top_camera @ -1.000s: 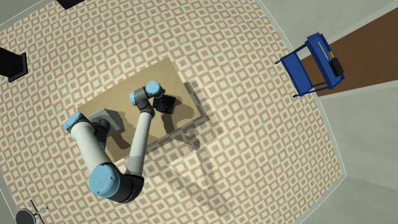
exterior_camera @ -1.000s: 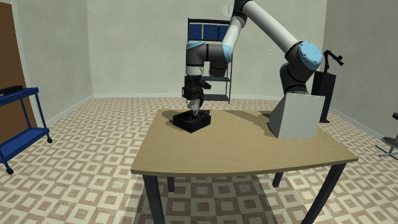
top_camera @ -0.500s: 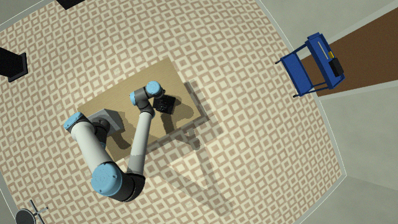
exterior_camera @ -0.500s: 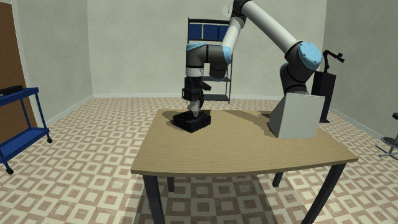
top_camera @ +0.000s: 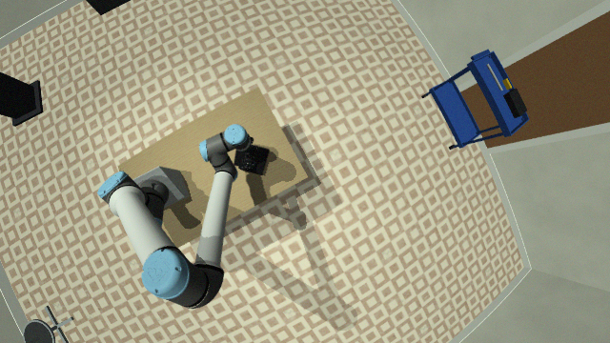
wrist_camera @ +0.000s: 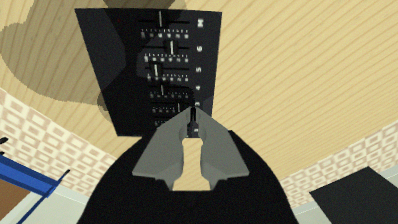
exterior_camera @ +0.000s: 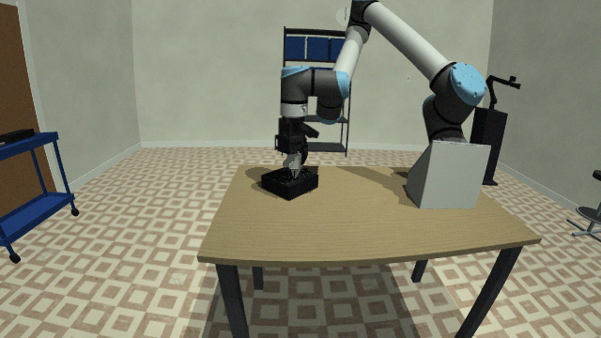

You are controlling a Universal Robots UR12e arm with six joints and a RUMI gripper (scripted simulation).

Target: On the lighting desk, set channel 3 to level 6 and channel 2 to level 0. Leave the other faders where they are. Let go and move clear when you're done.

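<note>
Wooden table (exterior_camera: 329, 244) on a checkered floor carries the black lighting desk (exterior_camera: 282, 188) near its far left edge and the arm's grey pedestal (exterior_camera: 465, 188) to the right. Gripper (wrist_camera: 192, 125) hangs straight down over the desk's near end, jaws pinched narrow, holding nothing; in the wrist view a thin fader knob (wrist_camera: 191, 121) shows right at the closed tips, whether touching I cannot tell. Channel numbers (wrist_camera: 199, 68) run up the desk's right margin, faders (wrist_camera: 171, 47) stacked row by row beyond. Risk: rows sit close, so the closed tips could nudge a neighbouring fader, or the push could overshoot the wanted level; the tips could also slide off the thin knob. Farther off, a blue cart (exterior_camera: 35, 141) by the left wall has a dark box (exterior_camera: 16, 135) on its top shelf; a shelf rack (exterior_camera: 285, 70) stands at the back wall, contents unclear.
</note>
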